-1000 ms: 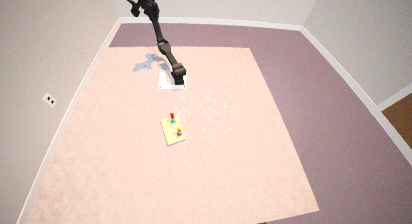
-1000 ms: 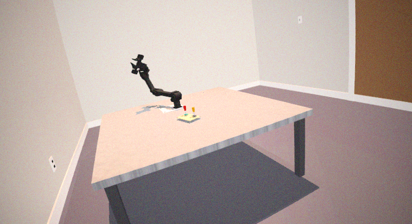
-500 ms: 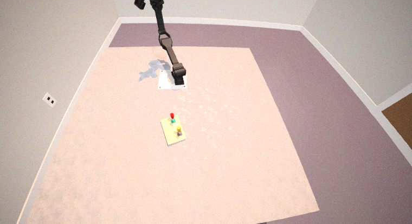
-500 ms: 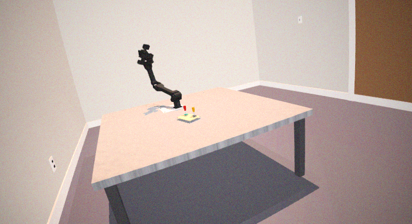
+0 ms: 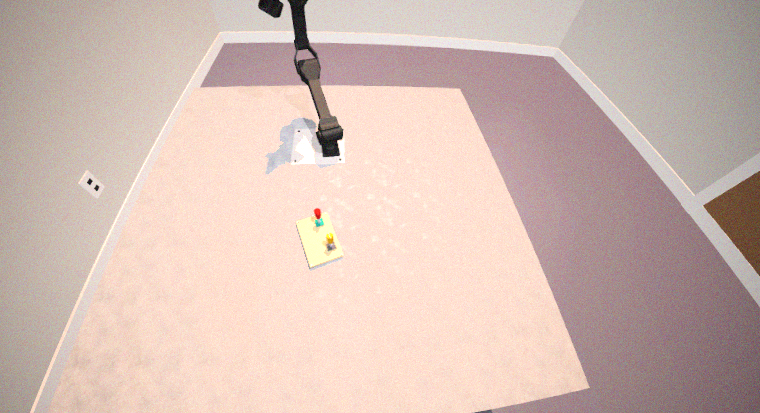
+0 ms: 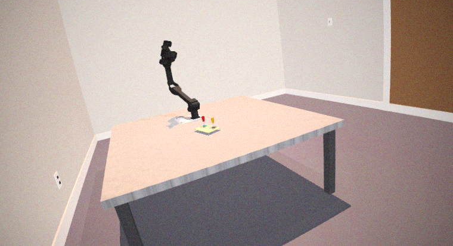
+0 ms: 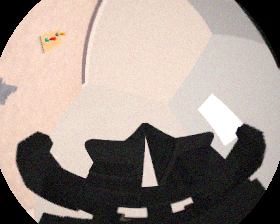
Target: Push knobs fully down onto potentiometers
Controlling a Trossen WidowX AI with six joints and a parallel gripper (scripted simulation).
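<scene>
The pale yellow circuit board [image 5: 310,243] [image 6: 202,129] [image 7: 45,47] stands on the table. A red knob [image 5: 317,213] [image 6: 202,118] [image 7: 52,38] stands high over the teal potentiometer [image 5: 319,223] [image 6: 204,125], with a gap and thin shaft between them. A yellow-orange knob [image 5: 329,238] [image 6: 212,120] [image 7: 63,34] stands high over the grey potentiometer [image 5: 330,247] [image 6: 213,127], also with a gap. My gripper [image 7: 144,125] is shut and empty, its fingertips meeting in the wrist view. It is raised far above and behind the board, touching nothing there.
The arm's white base plate [image 5: 305,152] lies on the table [image 5: 425,304] [image 6: 177,155] behind the board, with the arm's shadow beside it. The arm rises from the plate. Walls stand behind and to the left.
</scene>
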